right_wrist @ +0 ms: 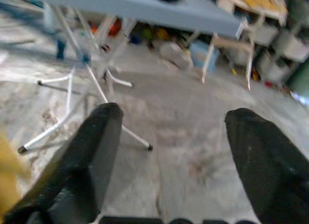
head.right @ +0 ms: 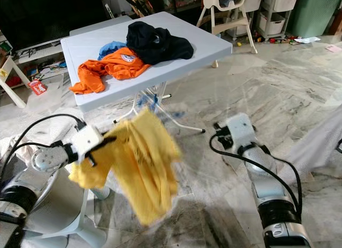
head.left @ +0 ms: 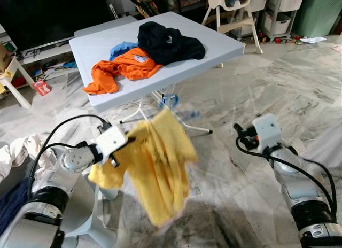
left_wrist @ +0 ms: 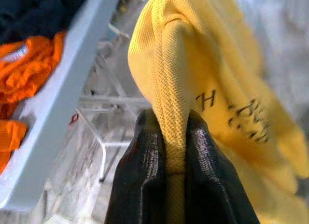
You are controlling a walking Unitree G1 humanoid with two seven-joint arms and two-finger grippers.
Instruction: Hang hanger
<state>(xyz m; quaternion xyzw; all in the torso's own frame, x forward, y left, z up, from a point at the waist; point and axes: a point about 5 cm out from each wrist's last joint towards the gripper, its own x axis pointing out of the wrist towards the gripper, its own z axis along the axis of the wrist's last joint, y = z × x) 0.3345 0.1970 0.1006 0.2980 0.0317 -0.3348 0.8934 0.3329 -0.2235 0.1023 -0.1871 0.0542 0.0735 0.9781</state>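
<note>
While our left gripper [left_wrist: 176, 151] pinches a fold of the yellow shirt [head.left: 160, 168] between its two black fingers [left_wrist: 145, 175], the cloth hangs down from that grip in front of us, over the marble floor [head.left: 256, 98], on the near side of the white folding table [head.left: 101, 98]. We see dark printed letters on the fabric just past the fingertips in the left wrist view. A bit of blue shows at the top edge of the shirt, nearest the table; we cannot tell whether it is a hanger, because that part is blurred.

Our right gripper [right_wrist: 171, 132] is held out low over the floor, well apart from the shirt and to the right of the table's legs. Its fingers [right_wrist: 87, 156] stand wide apart with nothing between them, pointing toward the table's white crossed legs [right_wrist: 91, 74].

On the table lie three garments: an orange shirt [head.left: 120, 69] at the near edge, a blue cloth [head.left: 122, 47] partly under it, and a dark navy garment [head.left: 168, 42] heaped behind, touching the orange one. At the table's left, on the floor, sits a small red carton [head.left: 41, 87], with a pale wooden stool [head.left: 13, 79] beside it.

Beyond the table stand a white high chair [head.left: 232, 13] and, further right, white storage bins [head.left: 280, 13] on a rack; what is inside them is too small to make out. A green bin [head.left: 318, 13] stands at the far right.
</note>
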